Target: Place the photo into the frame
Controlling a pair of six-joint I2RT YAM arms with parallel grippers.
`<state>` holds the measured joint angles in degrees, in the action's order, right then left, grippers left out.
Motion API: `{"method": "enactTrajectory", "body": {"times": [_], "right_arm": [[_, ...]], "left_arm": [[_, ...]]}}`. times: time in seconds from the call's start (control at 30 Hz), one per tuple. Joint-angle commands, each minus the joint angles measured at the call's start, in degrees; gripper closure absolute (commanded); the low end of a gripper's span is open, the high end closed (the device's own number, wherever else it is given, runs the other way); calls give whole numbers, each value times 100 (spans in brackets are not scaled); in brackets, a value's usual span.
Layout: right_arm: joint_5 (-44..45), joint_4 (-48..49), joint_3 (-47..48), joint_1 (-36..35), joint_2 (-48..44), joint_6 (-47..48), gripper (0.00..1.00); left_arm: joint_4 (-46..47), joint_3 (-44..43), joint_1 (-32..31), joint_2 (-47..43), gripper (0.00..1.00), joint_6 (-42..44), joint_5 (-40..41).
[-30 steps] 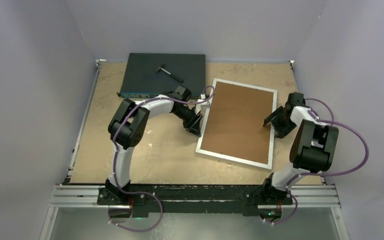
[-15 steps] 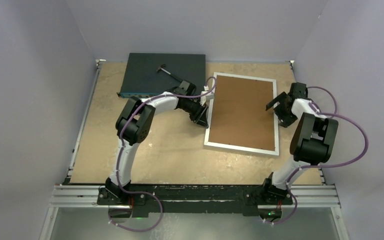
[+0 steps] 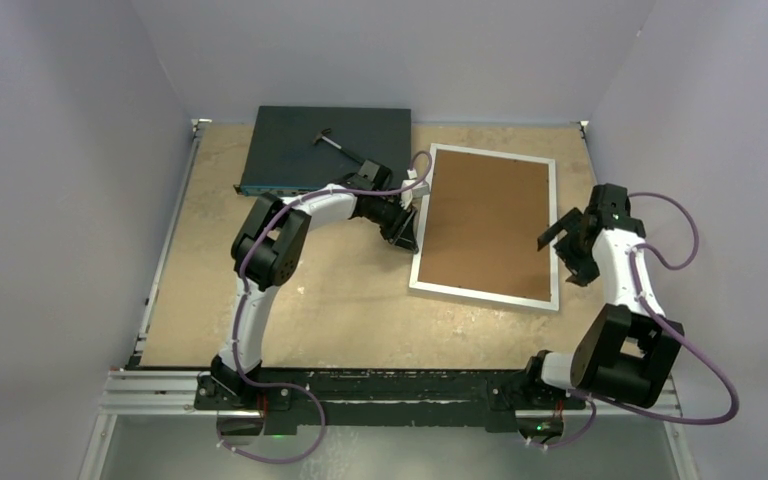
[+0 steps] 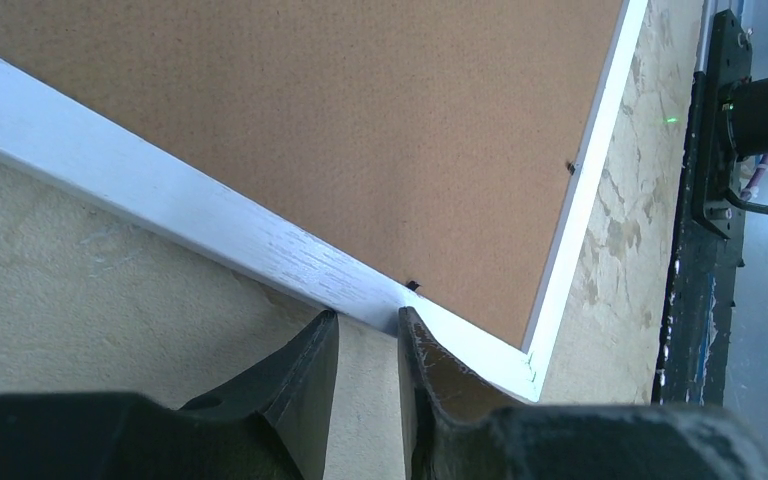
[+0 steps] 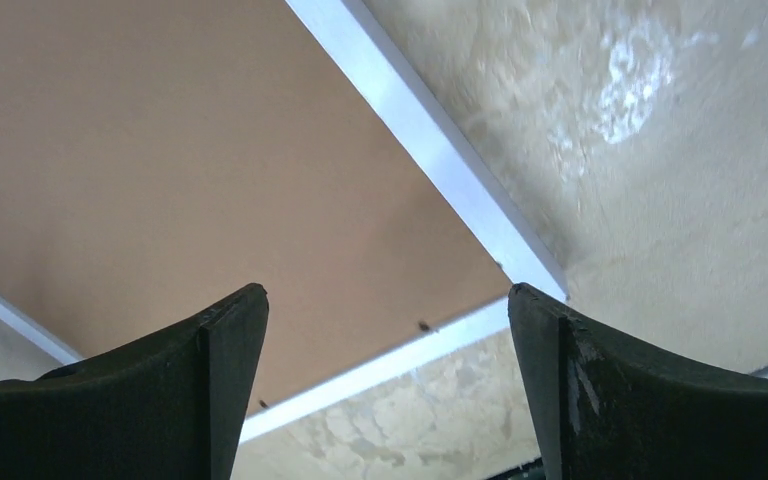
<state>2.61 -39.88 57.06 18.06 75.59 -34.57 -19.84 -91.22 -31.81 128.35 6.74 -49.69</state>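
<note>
The frame [image 3: 482,293] lay face down toward the 3 o'clock side of the table [image 3: 310,300], with its brown backing board [image 3: 485,220] uppermost inside the thin white rim. The photo showed in no view, and whether it sat beneath the board could not be told. The left gripper [image 4: 368,318] was at the frame's 9 o'clock edge with its jaws drawn narrow. Its tips were right against the white rim and only bare table showed in the slit between them, so it seemed to press on the frame rather than hold it. The right gripper [image 5: 385,300] hung above the frame's 4 o'clock corner, jaws spread wide and empty. A dark switch box [image 3: 325,150] sat at the table's 11 o'clock, close beside the frame. The frame looked stiff and fairly light, though probably breakable if it carries glass. Its smooth painted rim, flush on the table, gave the fingers little to get under. The soundest hold seemed to be the rim at an edge or corner, pinched across its thickness once lifted. Small dark tabs [image 4: 412,285] along the inner edge looked to be what keeps the board in.
</note>
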Motion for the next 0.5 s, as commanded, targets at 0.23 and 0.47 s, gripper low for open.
{"method": "enactTrajectory", "body": {"times": [0.23, 0.47], "right_arm": [[-472, -171, -1152, 30, -133, 168, 12], [-571, -10, -1172, 30, -101, 168, 15]], "left_arm": [[453, 103, 61, -3, 76, 180, 408], [425, 127, 61, 1, 77, 202, 443]]}}
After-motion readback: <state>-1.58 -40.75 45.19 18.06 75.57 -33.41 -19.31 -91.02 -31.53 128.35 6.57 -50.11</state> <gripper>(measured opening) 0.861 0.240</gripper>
